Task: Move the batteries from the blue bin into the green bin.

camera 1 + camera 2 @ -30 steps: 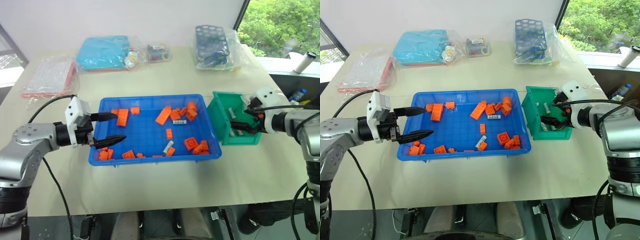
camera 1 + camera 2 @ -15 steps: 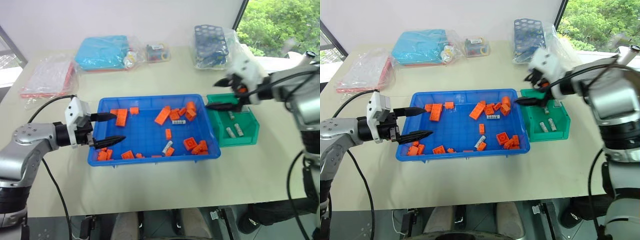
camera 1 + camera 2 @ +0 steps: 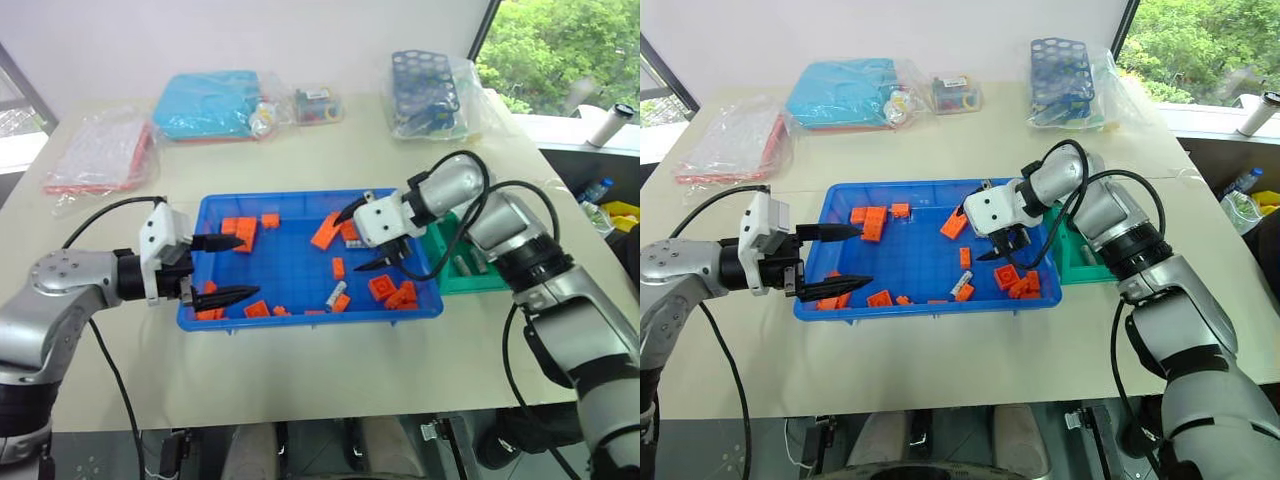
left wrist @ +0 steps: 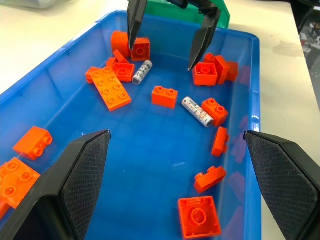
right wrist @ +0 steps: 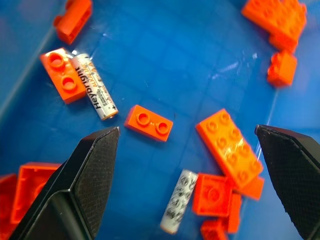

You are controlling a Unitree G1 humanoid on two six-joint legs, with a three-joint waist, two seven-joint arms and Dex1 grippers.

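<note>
While both the left gripper [image 3: 222,269] and right gripper [image 3: 361,240] gape empty, two batteries [image 5: 95,93] lie in the blue bin [image 3: 290,268].

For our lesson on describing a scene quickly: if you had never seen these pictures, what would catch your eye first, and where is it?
First comes the bright blue bin at the middle of the table, scattered with orange bricks and two small silvery batteries. The right tool hangs open over the bin's right half, while the left tool is open at its left edge. The green bin sits beside the blue one on the right.
</note>
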